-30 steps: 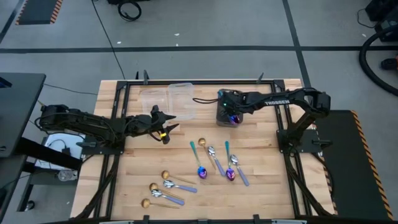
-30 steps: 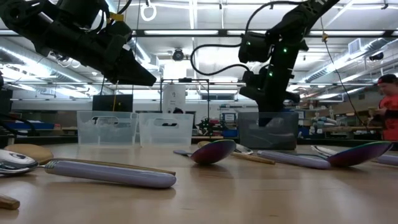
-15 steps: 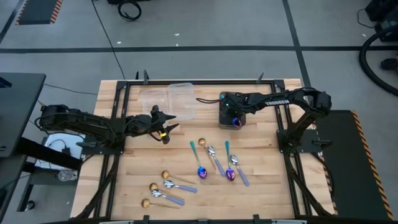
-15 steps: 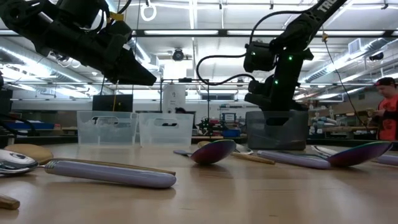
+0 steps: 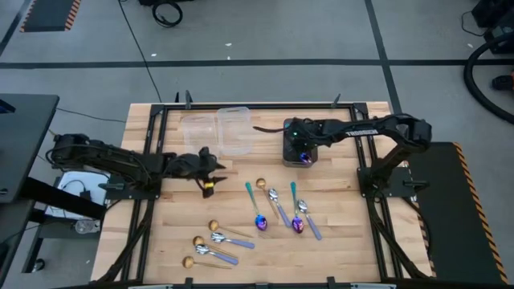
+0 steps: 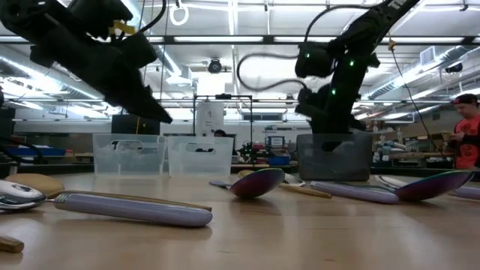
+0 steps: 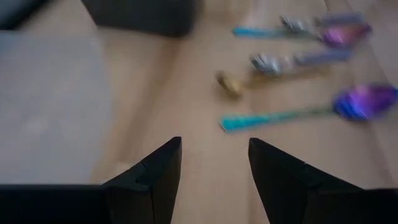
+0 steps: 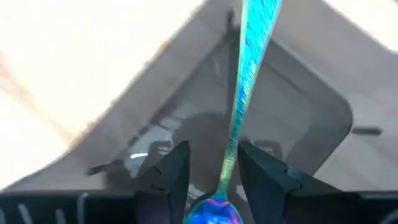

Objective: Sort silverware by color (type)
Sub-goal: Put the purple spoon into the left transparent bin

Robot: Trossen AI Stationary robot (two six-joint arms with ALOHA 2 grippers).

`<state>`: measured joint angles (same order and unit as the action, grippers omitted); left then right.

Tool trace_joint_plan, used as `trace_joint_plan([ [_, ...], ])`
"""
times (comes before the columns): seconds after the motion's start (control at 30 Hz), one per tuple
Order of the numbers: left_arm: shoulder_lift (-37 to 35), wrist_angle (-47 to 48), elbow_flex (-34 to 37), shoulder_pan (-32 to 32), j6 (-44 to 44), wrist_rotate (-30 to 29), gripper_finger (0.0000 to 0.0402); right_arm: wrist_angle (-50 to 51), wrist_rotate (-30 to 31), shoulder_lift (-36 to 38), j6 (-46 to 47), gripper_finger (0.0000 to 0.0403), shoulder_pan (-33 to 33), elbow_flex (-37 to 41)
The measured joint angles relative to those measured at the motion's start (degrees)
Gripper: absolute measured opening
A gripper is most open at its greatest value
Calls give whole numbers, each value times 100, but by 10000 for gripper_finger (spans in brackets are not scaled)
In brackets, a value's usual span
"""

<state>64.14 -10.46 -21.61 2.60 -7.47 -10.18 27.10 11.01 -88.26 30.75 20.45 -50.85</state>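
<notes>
**Blue spoon released into the grey bin**

My right gripper (image 8: 213, 180) hangs above the dark grey bin (image 5: 297, 144), fingers opening to release a teal-handled iridescent spoon (image 8: 245, 93). My left gripper (image 7: 214, 171), fingers parted and empty, hovers over the table (image 5: 353, 249) near the loose spoons (image 5: 277, 210).

Both arms are dark, jointed assemblies. The right arm (image 5: 365, 128), upper right of the high view, carries white lettering along its link, small green lights near the wrist, and a looping black cable (image 6: 259, 64). The left arm (image 5: 120, 160), at left, shows a yellow tag (image 5: 208, 184). The fingers (image 7: 152, 174) are black, angular wedges.
</notes>
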Motion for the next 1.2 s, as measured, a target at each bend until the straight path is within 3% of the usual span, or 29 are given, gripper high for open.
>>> trace_joint_plan([
  [0.17, 0, 378, -286, 581, -440, -55, 194, -81, 518, 571, -125, 157, -462, -2],
  [0.3, 39, 843, -500, 1112, -622, -459, 194, -209, 1053, 864, -294, 155, -1119, -2],
  [0.47, 170, 1731, -952, 1620, -1188, -697, 194, -618, 1479, 870, -754, 154, -1863, -2],
  [0.63, 637, 2778, -1626, 1933, -1595, -681, 194, -1343, 1539, 674, -1157, 153, -2432, 31],
  [0.73, 947, 3296, -1940, 2085, -1593, -423, 194, -2117, 1619, 607, -1278, 154, -2759, 301],
  [1.0, 1761, 3578, -2822, 2492, -1945, 258, 194, -5251, 1755, 331, -1513, 151, -3668, 1624],
  [1.2, 2487, 4667, -3641, 2693, -2205, 624, 194, -5598, 2926, -436, -1647, 146, -4223, 1551],
])
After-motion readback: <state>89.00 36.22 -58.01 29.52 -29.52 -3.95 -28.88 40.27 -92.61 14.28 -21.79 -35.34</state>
